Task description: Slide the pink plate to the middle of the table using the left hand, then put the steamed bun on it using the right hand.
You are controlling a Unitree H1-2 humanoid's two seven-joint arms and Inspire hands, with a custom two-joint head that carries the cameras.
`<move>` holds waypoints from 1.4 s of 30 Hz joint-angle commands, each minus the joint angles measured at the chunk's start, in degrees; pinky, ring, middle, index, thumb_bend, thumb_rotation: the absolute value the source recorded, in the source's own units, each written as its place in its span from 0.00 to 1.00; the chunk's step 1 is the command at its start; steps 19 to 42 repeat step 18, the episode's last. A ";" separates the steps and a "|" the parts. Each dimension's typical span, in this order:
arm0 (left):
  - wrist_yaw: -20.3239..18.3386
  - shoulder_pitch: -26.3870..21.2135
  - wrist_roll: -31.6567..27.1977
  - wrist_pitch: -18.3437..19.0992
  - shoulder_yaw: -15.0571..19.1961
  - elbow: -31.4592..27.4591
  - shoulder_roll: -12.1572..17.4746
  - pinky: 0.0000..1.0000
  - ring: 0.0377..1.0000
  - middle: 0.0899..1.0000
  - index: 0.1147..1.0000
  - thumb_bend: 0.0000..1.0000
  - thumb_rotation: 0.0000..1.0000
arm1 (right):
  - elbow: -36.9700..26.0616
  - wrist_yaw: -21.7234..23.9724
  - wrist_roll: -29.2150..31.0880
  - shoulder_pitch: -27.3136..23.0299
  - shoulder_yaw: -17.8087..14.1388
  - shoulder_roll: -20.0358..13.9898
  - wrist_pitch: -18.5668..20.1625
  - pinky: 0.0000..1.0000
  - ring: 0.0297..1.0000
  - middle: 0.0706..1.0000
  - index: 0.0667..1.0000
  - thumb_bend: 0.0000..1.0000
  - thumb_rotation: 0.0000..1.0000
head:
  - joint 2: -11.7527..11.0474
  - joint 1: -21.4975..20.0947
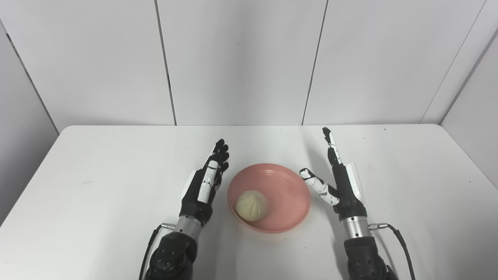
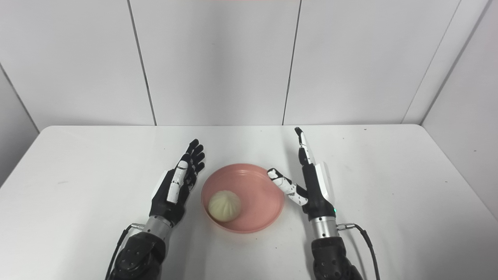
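The pink plate [image 1: 288, 186] sits on the white table [image 1: 97, 175] near the middle, toward the front. The pale steamed bun [image 1: 252, 205] lies in the plate's front left part. My left hand [image 1: 205, 182] is open and empty just left of the plate, fingers straight and pointing away. My right hand [image 1: 335, 179] is open and empty just right of the plate, fingers straight, thumb spread toward the plate's rim. Neither hand touches the bun.
White wall panels [image 1: 237, 58] stand behind the table's far edge. A cable [image 1: 397, 233] runs from my right wrist. Bare tabletop lies to the far left and far right of the hands.
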 commanded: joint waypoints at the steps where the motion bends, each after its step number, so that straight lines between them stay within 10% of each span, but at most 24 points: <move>1: 0.52 1.02 0.40 -3.17 0.54 2.50 0.37 1.00 1.00 1.00 0.99 0.44 0.99 | -2.11 1.36 2.69 -1.56 -0.85 0.30 1.71 0.99 1.00 1.00 1.00 0.57 0.90 | -0.02 0.03; 18: 4.18 1.12 6.80 -4.98 -1.25 3.62 0.48 1.00 1.00 1.00 1.00 0.61 0.99 | -4.99 13.38 22.87 0.67 -3.67 1.55 12.55 1.00 1.00 1.00 1.00 0.60 0.84 | 0.16 0.86; 42: 4.18 1.12 6.80 -4.98 -1.25 3.62 0.48 1.00 1.00 1.00 1.00 0.61 0.99 | -4.99 13.38 22.87 0.67 -3.67 1.55 12.55 1.00 1.00 1.00 1.00 0.60 0.84 | 0.16 0.86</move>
